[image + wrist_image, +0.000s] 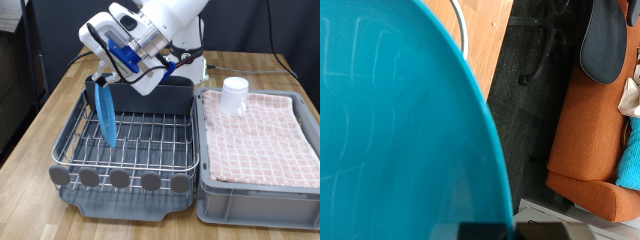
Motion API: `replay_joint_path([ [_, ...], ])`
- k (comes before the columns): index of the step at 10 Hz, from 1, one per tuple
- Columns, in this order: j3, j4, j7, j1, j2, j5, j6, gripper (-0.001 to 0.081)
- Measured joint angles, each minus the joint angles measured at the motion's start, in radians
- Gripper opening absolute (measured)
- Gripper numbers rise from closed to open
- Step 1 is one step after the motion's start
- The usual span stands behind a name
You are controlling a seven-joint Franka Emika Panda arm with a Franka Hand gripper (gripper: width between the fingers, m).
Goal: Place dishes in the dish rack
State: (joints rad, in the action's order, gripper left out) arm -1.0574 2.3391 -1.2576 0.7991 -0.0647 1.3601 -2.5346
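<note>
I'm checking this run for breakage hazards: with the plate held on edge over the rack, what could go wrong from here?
The light-blue plate is held on edge over the dish rack by the gripper; if let go poorly seated between wires, it might tip flat. The white cup stands on the checkered cloth, soft footing that could topple it.

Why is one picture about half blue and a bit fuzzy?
In the wrist view the blue plate sits so close to the camera that it fills the left half of the picture, soft, with pale reflections on it. In the exterior view the same plate looks small and sharp, held over the dish rack by the pincer.
</note>
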Motion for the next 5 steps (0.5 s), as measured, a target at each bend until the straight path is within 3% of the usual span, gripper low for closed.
replay_joint_path([
  [5,-0.006,0.006,-0.023,-0.005,-0.021,-0.002,-0.037,0.0015],
])
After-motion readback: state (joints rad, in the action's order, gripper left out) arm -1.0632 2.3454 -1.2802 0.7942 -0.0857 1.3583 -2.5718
